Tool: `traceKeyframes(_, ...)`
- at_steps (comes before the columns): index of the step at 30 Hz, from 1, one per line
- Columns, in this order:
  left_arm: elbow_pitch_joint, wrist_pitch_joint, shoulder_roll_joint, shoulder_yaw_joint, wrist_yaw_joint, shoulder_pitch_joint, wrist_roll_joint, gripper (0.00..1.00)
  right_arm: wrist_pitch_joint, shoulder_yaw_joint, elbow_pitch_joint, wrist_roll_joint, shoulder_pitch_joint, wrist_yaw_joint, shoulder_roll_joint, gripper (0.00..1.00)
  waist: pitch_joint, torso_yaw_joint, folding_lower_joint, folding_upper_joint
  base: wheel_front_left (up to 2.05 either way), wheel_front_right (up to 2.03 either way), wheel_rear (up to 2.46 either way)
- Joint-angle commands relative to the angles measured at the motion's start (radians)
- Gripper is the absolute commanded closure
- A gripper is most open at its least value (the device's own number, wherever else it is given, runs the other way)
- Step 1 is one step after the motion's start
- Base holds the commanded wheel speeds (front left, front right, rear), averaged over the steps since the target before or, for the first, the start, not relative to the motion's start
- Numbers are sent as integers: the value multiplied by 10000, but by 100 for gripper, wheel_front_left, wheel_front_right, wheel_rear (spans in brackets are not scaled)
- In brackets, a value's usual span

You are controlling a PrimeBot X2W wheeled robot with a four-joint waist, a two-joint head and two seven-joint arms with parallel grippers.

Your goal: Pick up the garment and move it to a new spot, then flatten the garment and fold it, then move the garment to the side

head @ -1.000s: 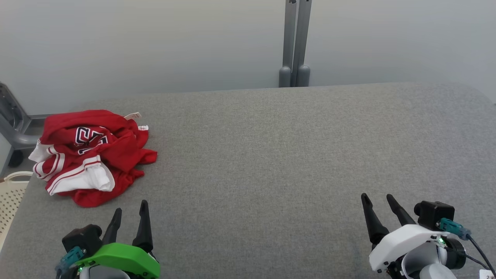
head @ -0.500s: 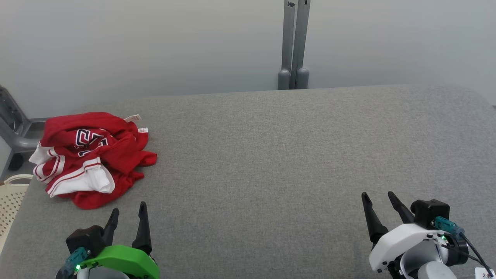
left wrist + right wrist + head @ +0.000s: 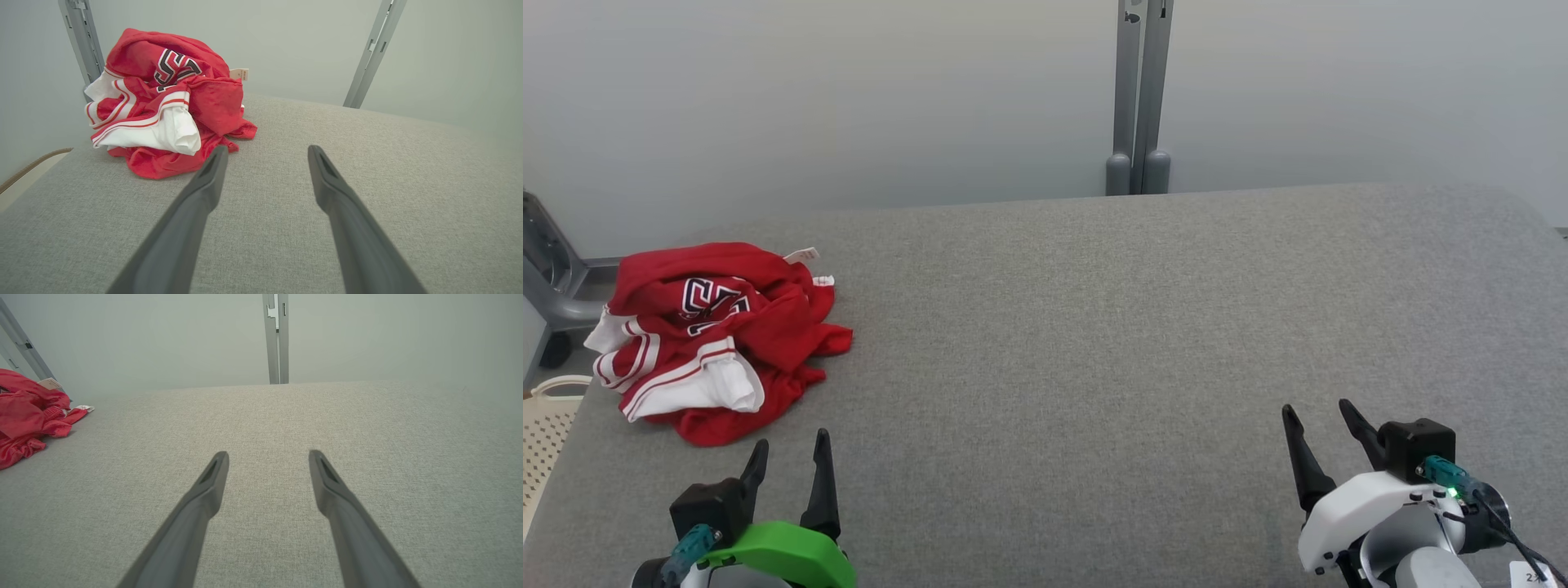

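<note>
Heaped and crumpled at far-left corner of table [image 3: 1111, 343]: garment [image 3: 715, 339], too near the edge to flatten there, so probably due for lifting toward table's middle. At near-left edge: left gripper [image 3: 791, 441], fingers wide and empty, aimed beside the heap, likely for first pick. At near-right edge: right gripper [image 3: 1315, 408], fingers likewise wide, holding nothing.

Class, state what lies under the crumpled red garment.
The garment rests on the grey fabric surface. Its crumpled folds hide its lower layers and the patch of surface beneath.
</note>
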Motion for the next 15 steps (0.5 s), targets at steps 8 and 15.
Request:
traceKeyframes(8, 77, -126, 159, -154, 172, 15, 518, 0, -220, 148, 209, -750, -215, 2, -52, 0, -142, 16, 0, 0, 0, 0, 0)
traceKeyframes(15, 72, -36, 174, -195, 206, 88, 379, 0, -215, 183, 262, -694, -211, 2, -50, 0, -187, 21, 0, 0, 0, 0, 0)
